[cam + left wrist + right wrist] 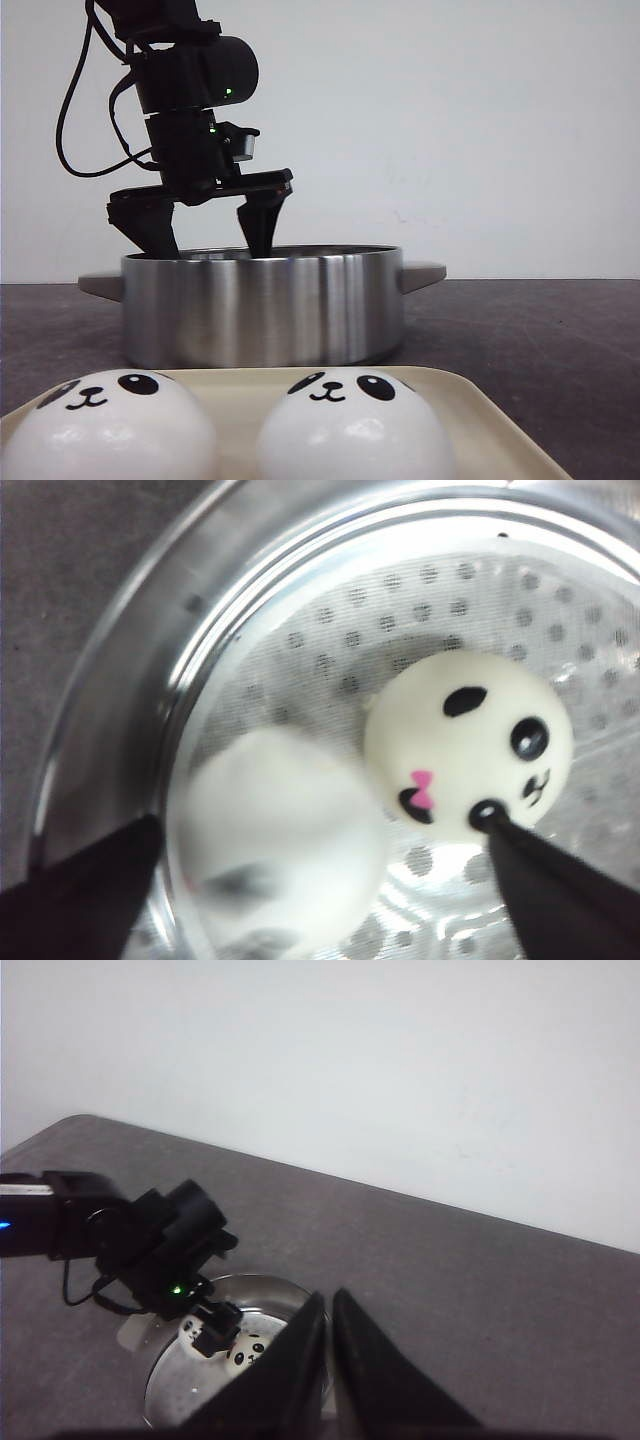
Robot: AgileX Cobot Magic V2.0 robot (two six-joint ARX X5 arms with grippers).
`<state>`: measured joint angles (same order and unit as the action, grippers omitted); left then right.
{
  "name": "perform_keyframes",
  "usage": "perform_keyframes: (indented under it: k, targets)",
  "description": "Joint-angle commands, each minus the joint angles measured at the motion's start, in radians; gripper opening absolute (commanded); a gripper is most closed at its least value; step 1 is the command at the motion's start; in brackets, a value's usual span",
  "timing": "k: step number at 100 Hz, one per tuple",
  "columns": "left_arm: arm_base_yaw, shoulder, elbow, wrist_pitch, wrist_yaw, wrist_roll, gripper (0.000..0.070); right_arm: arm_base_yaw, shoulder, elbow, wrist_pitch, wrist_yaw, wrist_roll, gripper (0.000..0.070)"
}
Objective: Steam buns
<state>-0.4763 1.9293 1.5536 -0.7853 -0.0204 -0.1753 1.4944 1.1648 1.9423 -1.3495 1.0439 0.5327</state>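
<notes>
Two white panda-face buns sit on a cream tray (240, 392) at the front: one at the left (110, 432), one at the right (350, 430). Two more lie in the steel pot (260, 310) on its perforated plate: a blurred one (280, 850) and one with a pink bow (470, 740). Both also show in the right wrist view (250, 1348) (188, 1328). My left gripper (210, 250) is open, fingertips dipped inside the pot rim, straddling the blurred bun (320, 825). My right gripper (330, 1360) is shut and empty, high above the table, out of the front view.
The pot has flat side handles (420, 273) and stands mid-table behind the tray. Its curved wall (130, 680) lies close to my left finger. The table (540, 330) is dark grey, with a white wall behind.
</notes>
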Motion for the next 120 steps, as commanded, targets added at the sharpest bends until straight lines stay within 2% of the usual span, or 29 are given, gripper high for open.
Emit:
perform_keyframes:
  k: [1,14,36,52,70,81,93,112,120]
  targets:
    - [-0.001,0.024,0.029,-0.003,-0.005,-0.002,0.0700,0.004,0.010,0.019,-0.067,0.004,0.019,0.0006]
    - [-0.001,0.023,0.068,-0.013,-0.005,-0.003,0.0700,0.011,0.009,0.019,-0.067,0.004,0.019,0.0007]
    - [-0.005,-0.060,0.210,-0.048,-0.005,-0.053,0.0700,0.011,0.008,-0.003,-0.072,0.003,0.020,0.0006]
    - [-0.009,-0.241,0.229,0.000,-0.003,-0.079,0.0700,0.006,-0.018,-0.086,-0.072,-0.033,0.091,0.0007]
    - [-0.008,-0.454,0.229,-0.034,-0.002,-0.080,0.0700,-0.020,-0.066,-0.272,-0.068,-0.194,0.220,0.0007]
    - [-0.011,-0.569,0.229,-0.080,-0.002,-0.079,0.0700,-0.040,-0.084,-0.406,-0.023,-0.289,0.256,0.0007]
    - [-0.022,-0.673,0.229,-0.118,-0.002,-0.076,0.0700,-0.071,-0.081,-0.543,0.105,-0.421,0.261,0.0007]
    - [-0.028,-0.805,0.229,-0.210,-0.003,-0.075,0.0700,-0.143,-0.054,-0.752,0.405,-0.673,0.274,0.0007]
    - [-0.028,-0.857,0.229,-0.250,-0.003,-0.072,0.0700,-0.175,-0.031,-0.802,0.462,-0.742,0.288,0.0011]
